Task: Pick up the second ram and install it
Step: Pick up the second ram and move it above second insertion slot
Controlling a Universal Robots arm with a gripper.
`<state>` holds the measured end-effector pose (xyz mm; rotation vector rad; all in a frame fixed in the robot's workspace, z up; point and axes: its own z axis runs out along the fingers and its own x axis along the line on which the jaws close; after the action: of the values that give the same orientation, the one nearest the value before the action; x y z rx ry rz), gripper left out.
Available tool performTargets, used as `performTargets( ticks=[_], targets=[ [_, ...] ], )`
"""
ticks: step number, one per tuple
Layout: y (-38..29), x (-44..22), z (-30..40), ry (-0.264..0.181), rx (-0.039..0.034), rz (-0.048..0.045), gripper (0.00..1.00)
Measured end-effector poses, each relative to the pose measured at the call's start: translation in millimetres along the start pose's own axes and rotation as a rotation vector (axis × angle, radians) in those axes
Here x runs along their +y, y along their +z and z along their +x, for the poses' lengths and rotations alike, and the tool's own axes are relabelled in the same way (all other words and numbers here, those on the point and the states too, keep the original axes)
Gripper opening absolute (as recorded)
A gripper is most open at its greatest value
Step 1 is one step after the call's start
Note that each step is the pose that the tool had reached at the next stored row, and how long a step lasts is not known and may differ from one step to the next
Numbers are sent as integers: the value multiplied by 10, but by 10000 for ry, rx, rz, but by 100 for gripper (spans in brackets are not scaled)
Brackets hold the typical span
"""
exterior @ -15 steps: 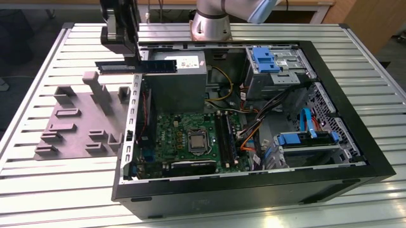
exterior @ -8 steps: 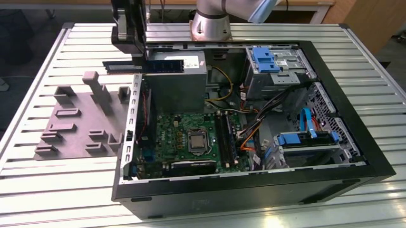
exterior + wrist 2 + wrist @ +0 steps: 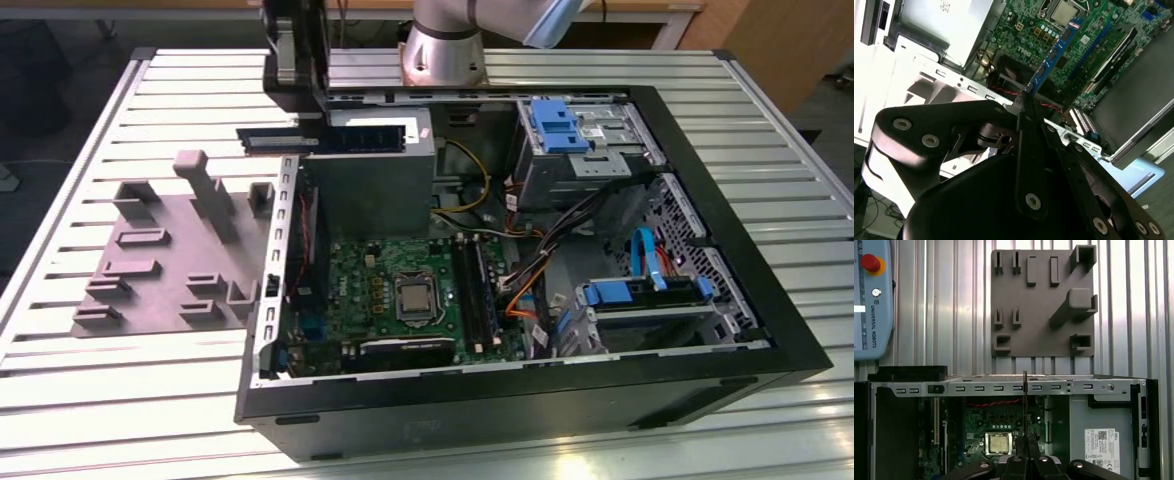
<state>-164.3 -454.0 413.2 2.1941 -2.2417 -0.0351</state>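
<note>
The second ram (image 3: pixel 1054 55), a thin blue-green board with black chips, sticks out from between my fingertips, and my gripper (image 3: pixel 1021 106) is shut on its middle. In the exterior view the gripper (image 3: pixel 310 122) hangs over the far left corner of the open computer case (image 3: pixel 534 400). There it holds the ram (image 3: pixel 367 137) level, just above the silver power supply (image 3: pixel 376 190). In the first wrist view the ram (image 3: pixel 1025 405) shows edge-on as a thin dark line over the case rim and the motherboard (image 3: pixel 999 425). The long black memory slots (image 3: pixel 475 290) lie lower down, beside the processor socket (image 3: pixel 416 297).
A grey moulded tray (image 3: pixel 160 260) with raised blocks lies on the slatted table at the exterior view's left of the case. Blue drive cages (image 3: pixel 554 125), cables (image 3: pixel 527 290) and a second drive bay (image 3: pixel 641 295) fill the case's other half. A teach pendant (image 3: pixel 871 300) lies on the table.
</note>
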Motion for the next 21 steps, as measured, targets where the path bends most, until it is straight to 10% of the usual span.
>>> performTargets(
  ticks=[21],
  targets=[
    [-8,-407,-9,0,0,0,11]
  ],
)
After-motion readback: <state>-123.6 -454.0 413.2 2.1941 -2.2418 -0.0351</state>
